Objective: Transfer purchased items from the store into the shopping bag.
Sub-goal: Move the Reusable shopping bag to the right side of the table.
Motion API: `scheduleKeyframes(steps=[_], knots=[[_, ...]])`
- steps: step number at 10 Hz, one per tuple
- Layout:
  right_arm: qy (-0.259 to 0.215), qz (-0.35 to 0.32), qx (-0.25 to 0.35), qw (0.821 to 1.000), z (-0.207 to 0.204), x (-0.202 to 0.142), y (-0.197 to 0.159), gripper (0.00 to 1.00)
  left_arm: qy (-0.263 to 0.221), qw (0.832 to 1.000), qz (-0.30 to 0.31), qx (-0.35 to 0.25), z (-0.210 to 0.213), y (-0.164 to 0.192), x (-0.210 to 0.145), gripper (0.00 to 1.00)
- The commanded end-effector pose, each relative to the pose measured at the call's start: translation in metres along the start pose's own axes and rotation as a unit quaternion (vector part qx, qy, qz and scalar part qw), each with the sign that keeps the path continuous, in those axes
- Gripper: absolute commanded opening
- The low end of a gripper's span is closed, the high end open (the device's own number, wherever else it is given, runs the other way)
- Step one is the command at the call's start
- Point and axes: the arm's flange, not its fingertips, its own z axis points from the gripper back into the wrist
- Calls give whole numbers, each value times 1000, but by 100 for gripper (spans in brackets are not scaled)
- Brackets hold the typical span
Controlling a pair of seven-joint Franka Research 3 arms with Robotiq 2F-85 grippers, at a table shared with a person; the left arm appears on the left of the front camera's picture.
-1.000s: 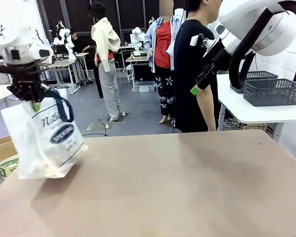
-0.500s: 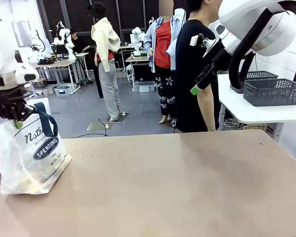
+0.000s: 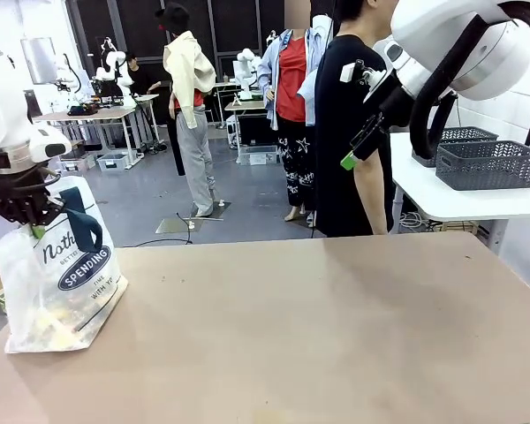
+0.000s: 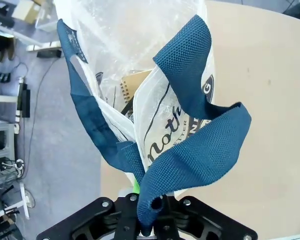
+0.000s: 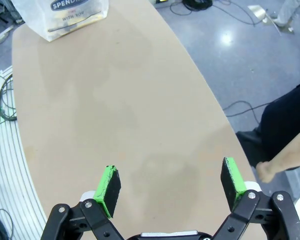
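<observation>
A: Left gripper point(image 3: 34, 221) is pinching the navy woven handle point(image 4: 190, 150) of the translucent clear plastic shopping bag point(image 3: 57, 274), jaws together on the strap.

B: And below that claw?

A: Bag is hanging straight under it, base resting on the tan table point(image 3: 318, 327) edge. Yellowish-tan purchased items point(image 3: 53, 327) are sitting inside, at the bottom.

B: Right gripper point(image 5: 170, 187)?

A: Jaws standing wide apart, holding nothing, hovering high over bare tabletop, bag well away.

B: Progress?

A: Judging loading done; releasing the handle seems all that remains.
</observation>
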Motion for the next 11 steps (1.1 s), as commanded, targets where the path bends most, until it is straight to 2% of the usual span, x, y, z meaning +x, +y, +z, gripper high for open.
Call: scheduleKeyframes(steps=[1, 3, 6, 7, 8, 11], knots=[[12, -6, -1, 1000, 1, 1, 0, 100, 4, 1000, -5, 2, 3, 3, 1, 0], [12, -6, -1, 1000, 1, 1, 0, 100, 1, 1000, 0, 0, 1, 0, 0, 2], [12, -6, -1, 1000, 1, 1, 0, 100, 21, 1000, 1, -16, 10, -18, 15, 60], [12, -6, -1, 1000, 1, 1, 0, 100, 50, 999, -8, -11, 13, -23, 15, 80], [12, -6, -1, 1000, 1, 1, 0, 100, 53, 998, -13, -6, 20, -27, 16, 99], [12, -6, -1, 1000, 1, 1, 0, 100, 40, 999, -9, -3, 42, -27, 18, 100]])
